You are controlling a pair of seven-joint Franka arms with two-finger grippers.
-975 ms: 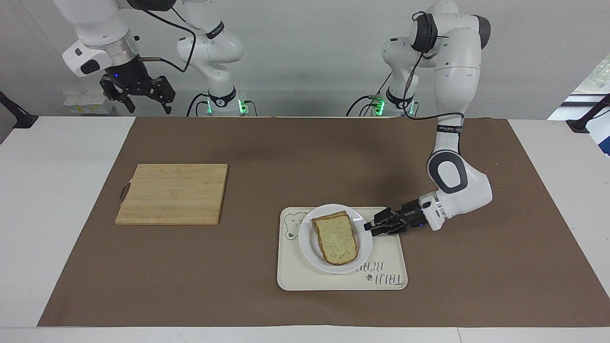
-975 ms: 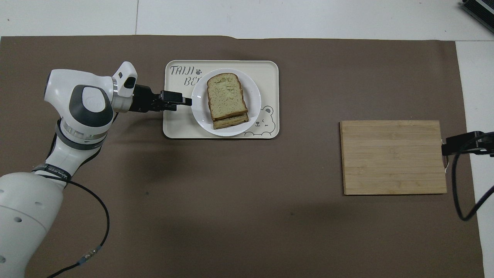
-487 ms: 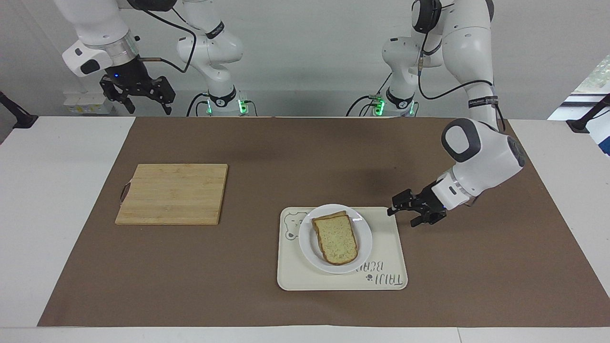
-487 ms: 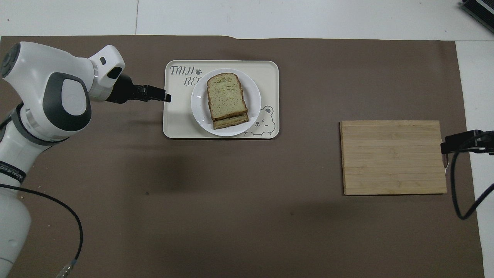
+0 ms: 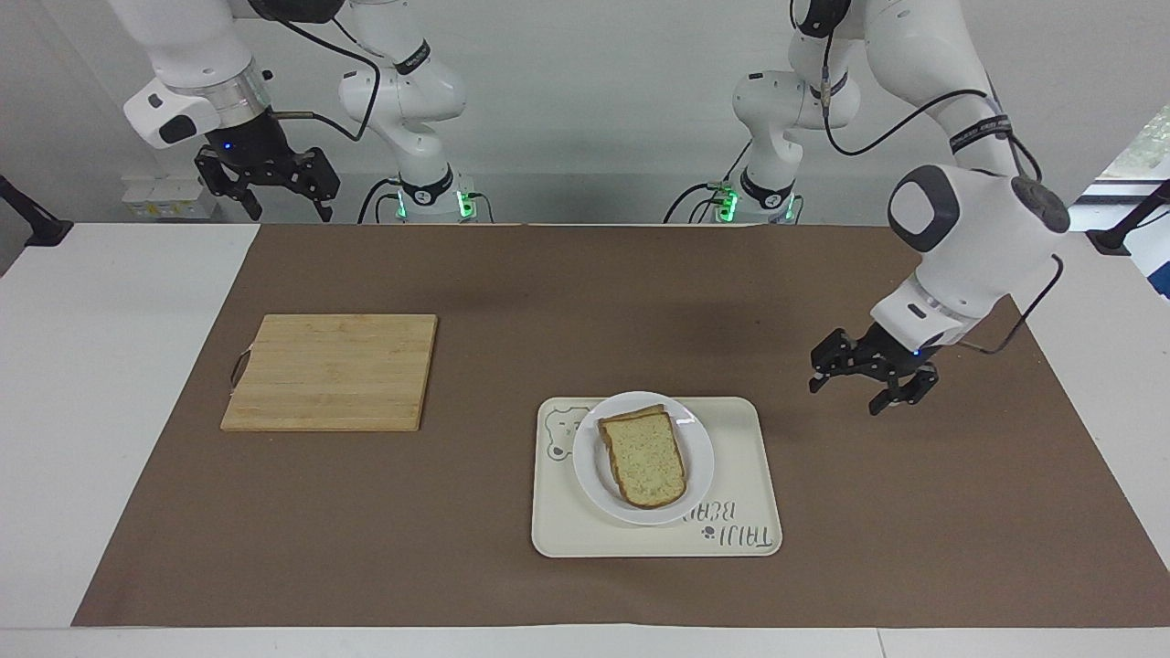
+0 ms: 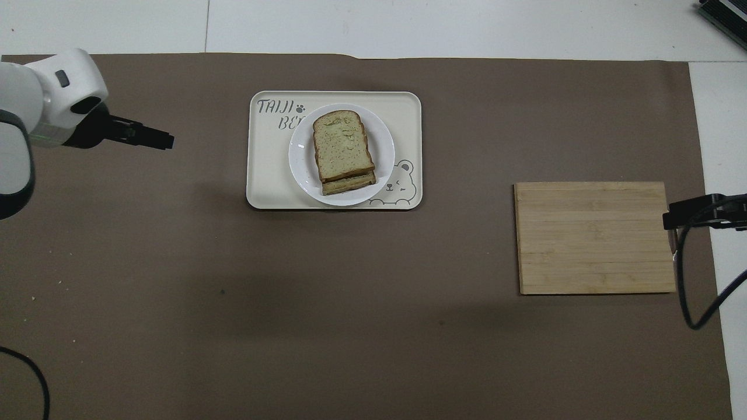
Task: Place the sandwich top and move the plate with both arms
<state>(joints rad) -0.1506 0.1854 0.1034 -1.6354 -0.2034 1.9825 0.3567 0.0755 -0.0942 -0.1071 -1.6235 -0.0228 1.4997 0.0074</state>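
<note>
Both steps looked done: sandwich top (image 5: pixel 645 460) sat on the lower slice on the plate (image 5: pixel 697 475), toward the right arm's end from the left gripper (image 5: pixel 871 387). Left gripper was over the brown mat (image 5: pixel 914 512), jaws wide and empty. Right gripper (image 5: pixel 271 187) waited, wide and empty; plate move looked done.

sandwich top (image 6: pixel 342 143) on plate (image 6: pixel 382 143), on tray (image 6: pixel 408 116) | left gripper (image 6: pixel 166 140) over mat, apparently empty

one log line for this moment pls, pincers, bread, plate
left pincer: open, empty, over mat beside tray | right pincer: open, waiting | sandwich top: stacked on plate | plate: on tray
</note>
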